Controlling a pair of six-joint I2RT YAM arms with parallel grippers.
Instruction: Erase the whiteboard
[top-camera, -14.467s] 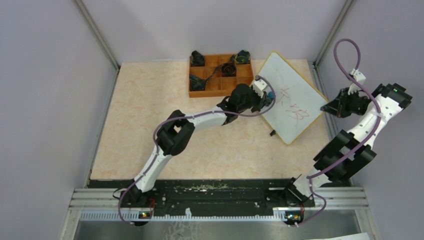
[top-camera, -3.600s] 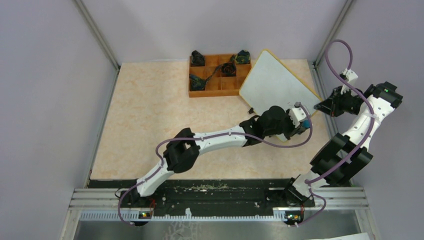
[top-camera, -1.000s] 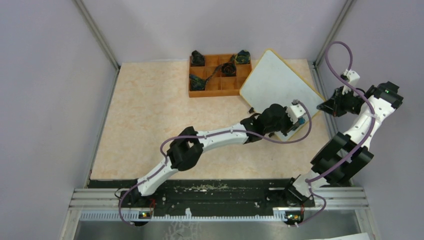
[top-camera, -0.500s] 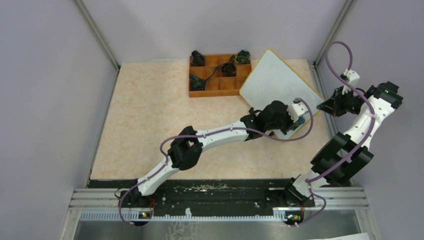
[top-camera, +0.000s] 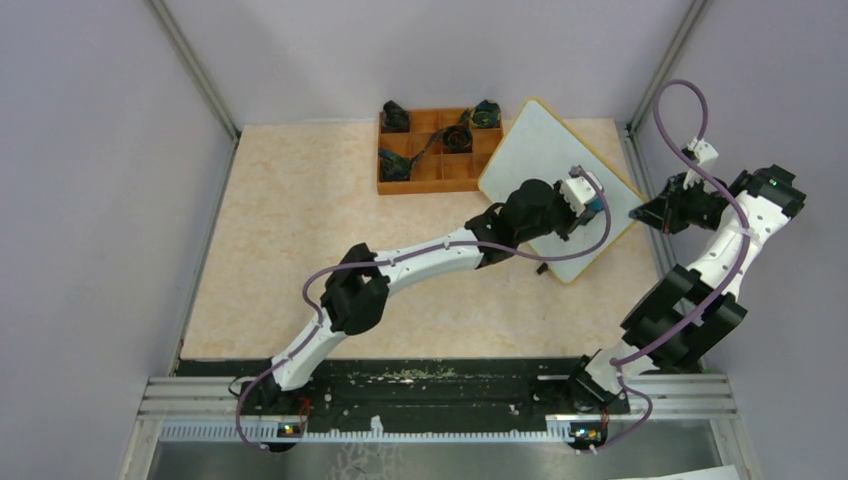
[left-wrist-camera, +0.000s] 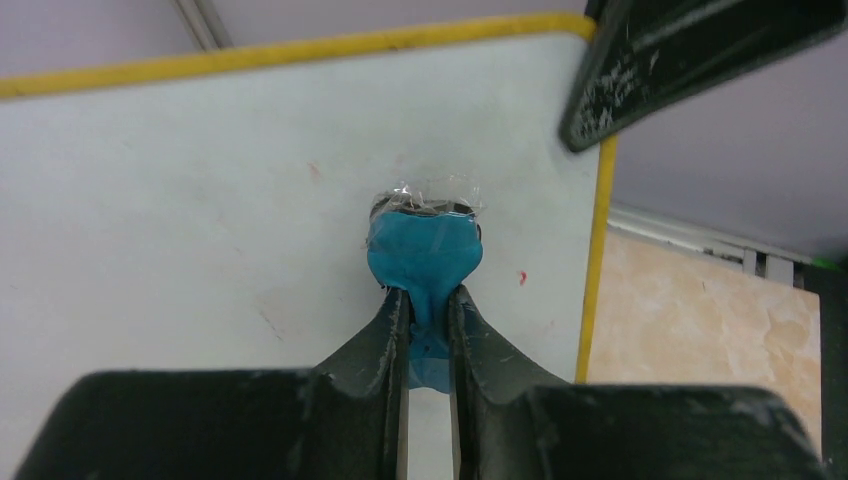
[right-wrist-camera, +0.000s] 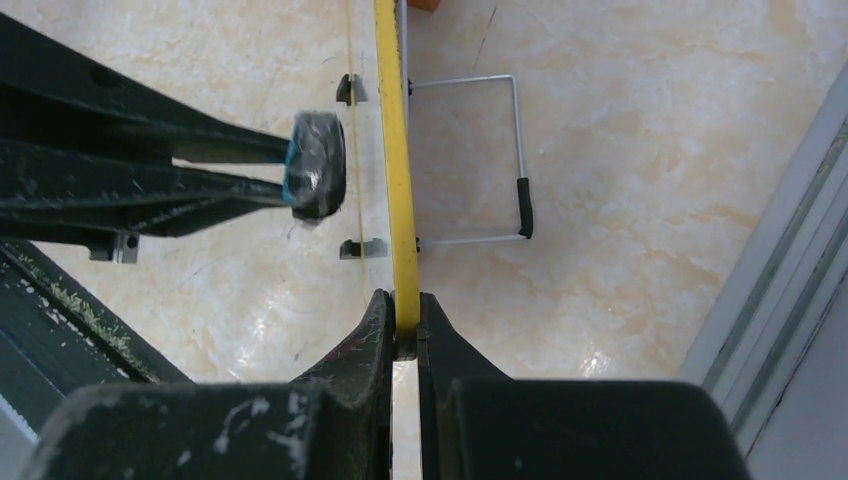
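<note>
- Yellow-framed whiteboard (top-camera: 545, 150) sat at the far right of the table (top-camera: 300, 230). It was propped up at a slant, with its left corner right up beside the orange tray (top-camera: 420, 186).
- Your left gripper (top-camera: 590, 210) was squeezed tight on the stem of a blue eraser (left-wrist-camera: 424, 250) with some clear film around its head.
- That eraser head was just off the white face of the board, over toward the right edge. It looked like it wasn't touching.
- Your right gripper (top-camera: 643, 214) was pinched shut on the yellow frame (right-wrist-camera: 393, 150) on the board's right side.
- From the left wrist view the board looked nearly clean, just a couple of tiny red specks (left-wrist-camera: 522, 277) near the eraser.
- Behind the board, a wire stand (right-wrist-camera: 515, 160) stuck out over the table.
</note>
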